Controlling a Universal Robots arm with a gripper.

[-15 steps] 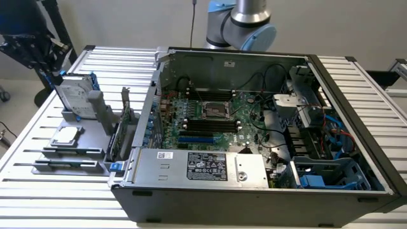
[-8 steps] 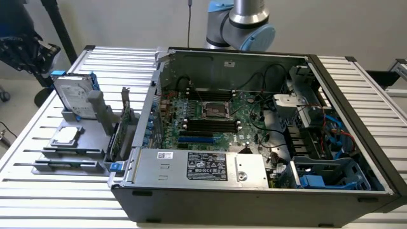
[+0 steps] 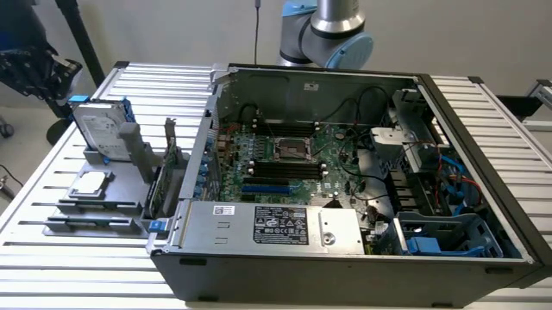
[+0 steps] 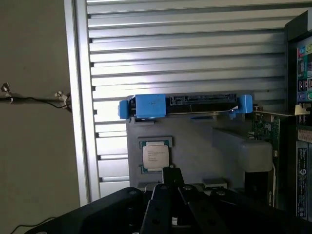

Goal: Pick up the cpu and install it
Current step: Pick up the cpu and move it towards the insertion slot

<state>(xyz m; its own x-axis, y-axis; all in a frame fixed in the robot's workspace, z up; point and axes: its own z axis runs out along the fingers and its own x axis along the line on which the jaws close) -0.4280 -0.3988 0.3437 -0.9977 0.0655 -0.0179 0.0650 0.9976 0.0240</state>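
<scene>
Silver-grey metal faces upward on the cpu [image 3: 89, 185], which lies flat in a shallow seat of a grey fixture [image 3: 125, 187] on the slatted table [image 3: 52, 258]. Nothing else touches it, so its edges look free for a grip from above. In the exterior view it sits at about eight o'clock from the black socket [image 3: 291, 150] in the middle of the green motherboard [image 3: 285, 173].

The computer case [image 3: 345, 274] lies on its side with the panel off. That turns the board face up and leaves the socket reachable from overhead; whether its frame is lifted I cannot tell.

On the fixture, at about twelve o'clock from the cpu, a hard drive [image 3: 102, 132] with a blue bracket stands on edge in its slot, probably to save room. Part of the arm [image 3: 332, 29] shows at twelve o'clock, behind the case.

In the wrist view the jaws are pressed together and carry nothing. They hang over the fixture with the cpu [image 4: 155, 156] just beyond their tips, between them and the hard drive. The pickup looks not yet begun.
</scene>
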